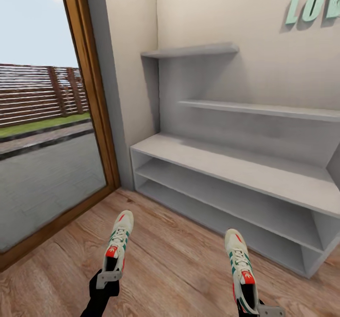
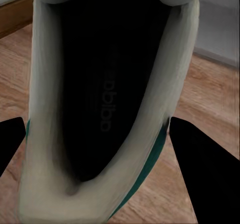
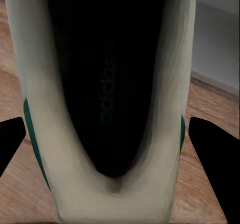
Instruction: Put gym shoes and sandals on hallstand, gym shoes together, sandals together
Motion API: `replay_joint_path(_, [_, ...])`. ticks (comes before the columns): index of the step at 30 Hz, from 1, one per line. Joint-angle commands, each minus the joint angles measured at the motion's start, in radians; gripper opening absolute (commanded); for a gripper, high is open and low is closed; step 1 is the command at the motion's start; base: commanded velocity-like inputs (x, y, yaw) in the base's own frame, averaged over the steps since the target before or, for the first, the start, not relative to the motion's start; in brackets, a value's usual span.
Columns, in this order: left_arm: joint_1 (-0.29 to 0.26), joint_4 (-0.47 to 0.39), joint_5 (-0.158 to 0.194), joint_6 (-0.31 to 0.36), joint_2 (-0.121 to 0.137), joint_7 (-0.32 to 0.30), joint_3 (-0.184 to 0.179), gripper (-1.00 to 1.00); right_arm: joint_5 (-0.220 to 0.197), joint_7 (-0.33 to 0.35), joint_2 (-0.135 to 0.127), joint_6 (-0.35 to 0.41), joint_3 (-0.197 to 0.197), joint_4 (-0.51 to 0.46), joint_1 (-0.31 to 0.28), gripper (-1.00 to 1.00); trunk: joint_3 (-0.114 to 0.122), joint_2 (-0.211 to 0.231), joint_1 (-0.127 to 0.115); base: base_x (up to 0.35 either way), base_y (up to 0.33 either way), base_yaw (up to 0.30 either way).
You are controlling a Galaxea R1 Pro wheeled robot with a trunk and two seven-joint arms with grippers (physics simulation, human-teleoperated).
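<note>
Doorway: a wood-framed glass door [image 1: 89, 95] stands at the far left, with a fence and grass outside
Corridor floor [image 1: 179, 265]: wood-grain planks, running from the door frame to the foot of the hallstand
Left jaws [image 1: 108, 279]: my left jaws are closed on the heel of the left gym shoe [image 1: 118, 239]; in the left wrist view one dark finger [image 2: 207, 174] sits at each side of the heel
Left gym shoe, position: held clear above the floor, toe pointing away from me toward the hallstand, laces and red-orange tongue facing up
Left gym shoe, close view: the left wrist view looks into the dark shoe opening [image 2: 107, 88], with a green stripe on the outer wall
Hallstand [image 1: 226, 166]: light grey, against the wall ahead and to the right; flat top, two long open shelf slots below, two staggered wall shelves above; I see no shoes on it
Right jaws [image 1: 255, 310]: my right jaws grip the heel of the right gym shoe [image 1: 240, 265], low in the head view
Right gym shoe, position: held above the floor, toe toward the hallstand, well apart from the left shoe
Right gym shoe, close view: the right wrist view looks into the insole [image 3: 107, 83], a finger [image 3: 215, 164] at each side
Wall: mint-green letters [image 1: 311, 7] at the upper right
</note>
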Motion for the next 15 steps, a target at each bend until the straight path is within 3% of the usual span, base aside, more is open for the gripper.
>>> replay_joint_path(1, [0.000,0.000,0.003,-0.003,0.000,0.000,-0.001,-1.00,0.001,-0.003,0.000,-0.003,0.000,0.001,-0.001,-1.00,-0.001,0.000,0.000,0.000,0.000,-0.265])
replay_joint_path(15, [0.000,0.001,0.001,-0.002,0.000,0.000,-0.001,-1.00,0.001,-0.003,0.000,-0.003,0.000,0.001,-0.001,-1.00,-0.001,0.000,0.000,0.000,0.000,-0.265])
